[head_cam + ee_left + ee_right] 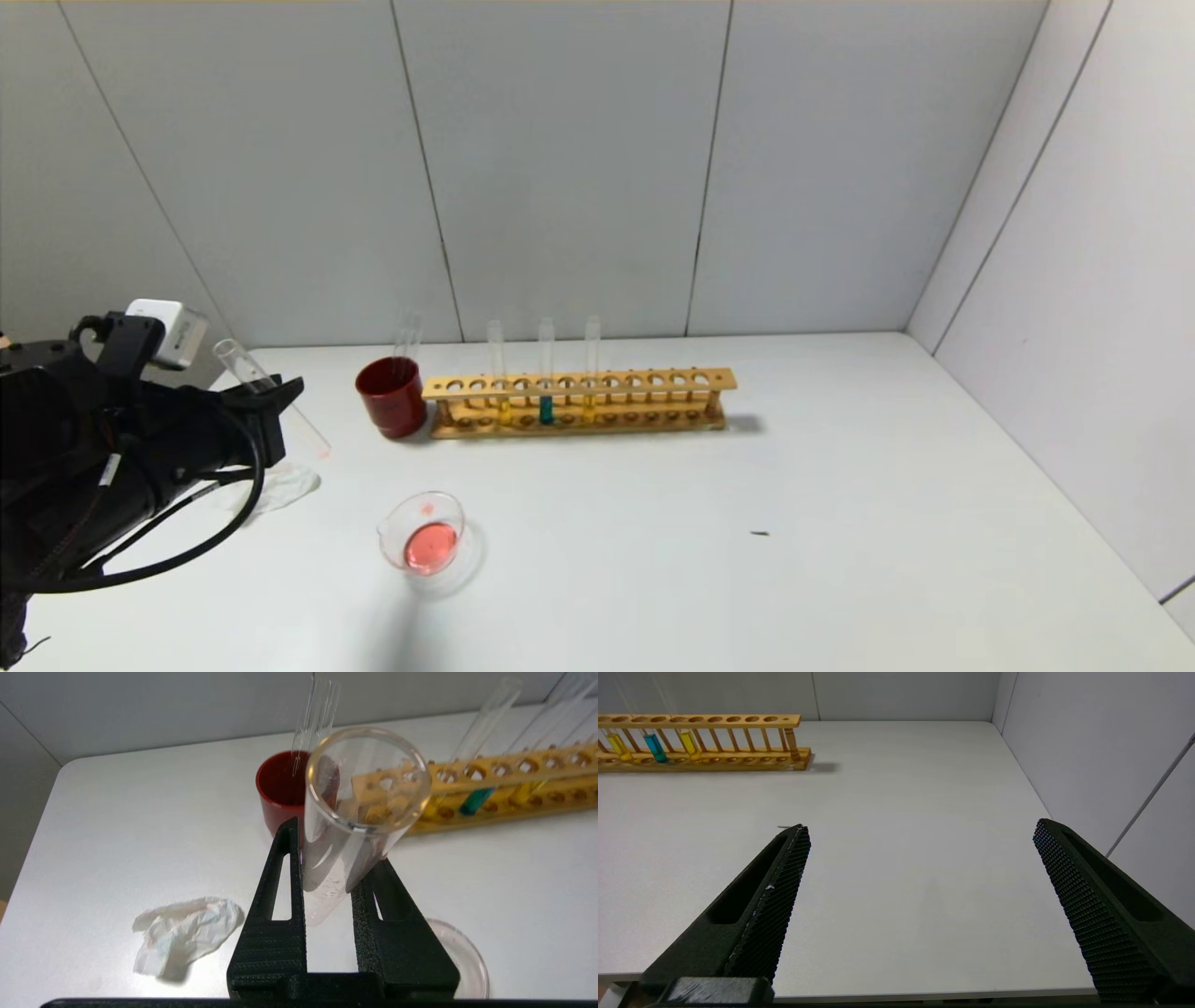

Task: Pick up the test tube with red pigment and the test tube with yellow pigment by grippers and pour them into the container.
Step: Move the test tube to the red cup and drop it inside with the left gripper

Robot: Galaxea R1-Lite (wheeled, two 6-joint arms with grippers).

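While the container (425, 534) already holds a pool of red liquid near the front-left part of the bench (840, 523), the left gripper (266, 401) sits over the left edge, its two fingers closed tight on the test tube with red pigment (271, 397). That tube tilts with its open mouth up and toward the wrist and its rounded end slanting down toward the bench; in the left wrist view it looks emptied, only a faint film on the glass (355, 826). Held tilted like this and off to the side of the dish, it is probably on its way to being set aside, perhaps in the dark red cup (392, 397), which stands at the left end of the wooden rack (579, 401) toward the back edge and already has a clear tube in it. A crumpled tissue (280, 487) lies just beneath the gripper, likely for drips.

The test tube with yellow pigment (591, 369) waits upright in the rack beside a teal tube (546, 373), with another yellow one at its other side. The right gripper (920, 868) hovers over the right front of the bench, fingers spread wide and holding nothing, ready for that yellow tube.
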